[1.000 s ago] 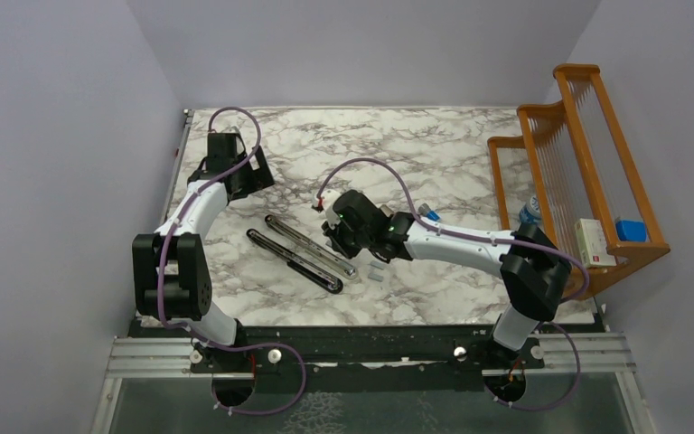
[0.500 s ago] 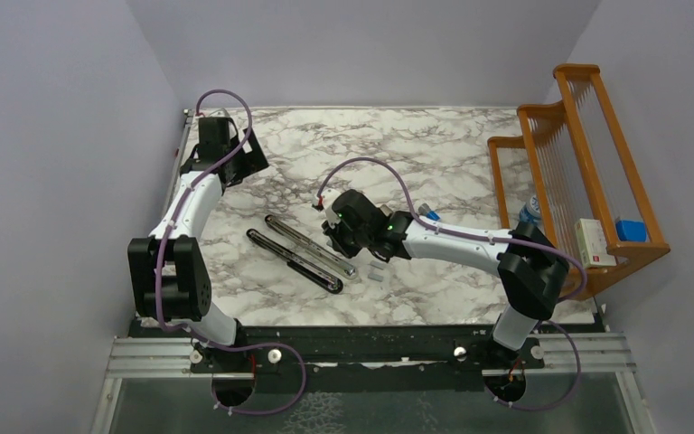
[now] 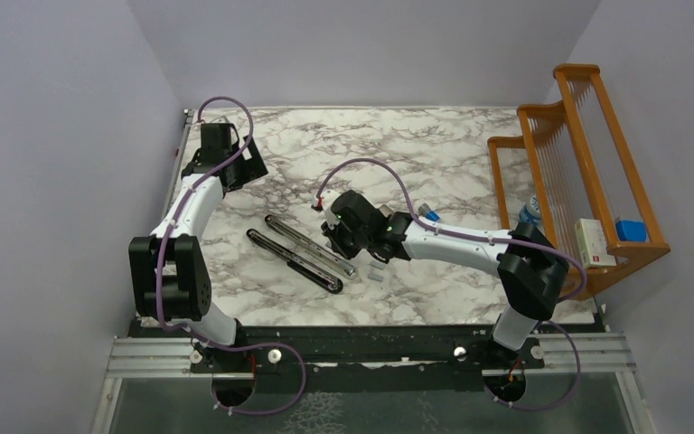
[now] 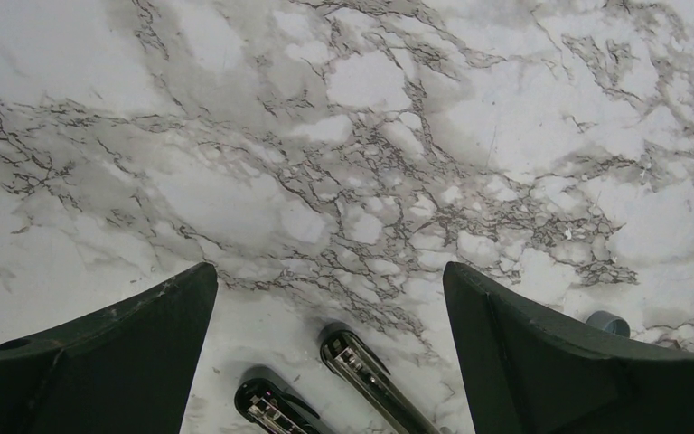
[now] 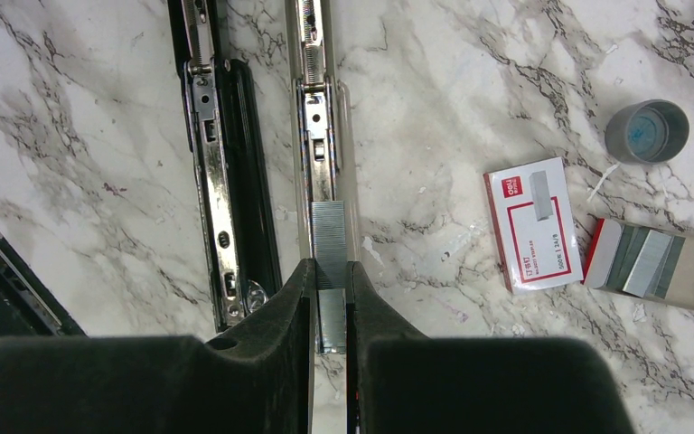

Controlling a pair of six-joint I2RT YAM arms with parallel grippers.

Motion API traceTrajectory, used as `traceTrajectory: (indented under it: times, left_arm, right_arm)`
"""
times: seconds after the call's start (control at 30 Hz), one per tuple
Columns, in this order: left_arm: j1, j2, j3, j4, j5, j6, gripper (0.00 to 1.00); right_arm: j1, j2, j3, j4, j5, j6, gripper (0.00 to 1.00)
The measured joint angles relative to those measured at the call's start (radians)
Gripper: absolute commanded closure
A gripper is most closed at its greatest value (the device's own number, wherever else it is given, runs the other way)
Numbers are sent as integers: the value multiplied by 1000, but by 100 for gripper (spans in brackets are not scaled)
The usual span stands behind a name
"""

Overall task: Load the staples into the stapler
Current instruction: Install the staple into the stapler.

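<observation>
A white marble-patterned table with grey veins [image 3: 434,145] fills the scene, with an orange wooden slatted rack [image 3: 596,117] at its right edge. The left gripper [image 4: 330,289] hangs over bare marble near the far left corner, its fingers spread wide and holding nothing, probably parked there to keep out of the way. At mid-table two long staplers, one black and one greyish, lie side by side, each folded fully open so that its magazine channel faces up for loading. The right gripper [image 5: 330,298] reaches over the greyish one's channel, its fingers pinched together on the near end of a short silvery-grey strip of staples [image 5: 329,235], which lies lengthwise along the channel, apparently lined up to slide in. Just to the right lie a small white-and-red cardboard box [image 5: 533,221] and its inner tray of spare strips [image 5: 655,262].
</observation>
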Motion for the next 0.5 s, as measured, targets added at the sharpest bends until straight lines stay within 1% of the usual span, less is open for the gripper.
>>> traceTrajectory:
  times: [0.5]
  left_arm:
    - [0, 7, 0, 9, 16, 2, 1]
  right_arm:
    - [2, 8, 0, 0, -1, 2, 85]
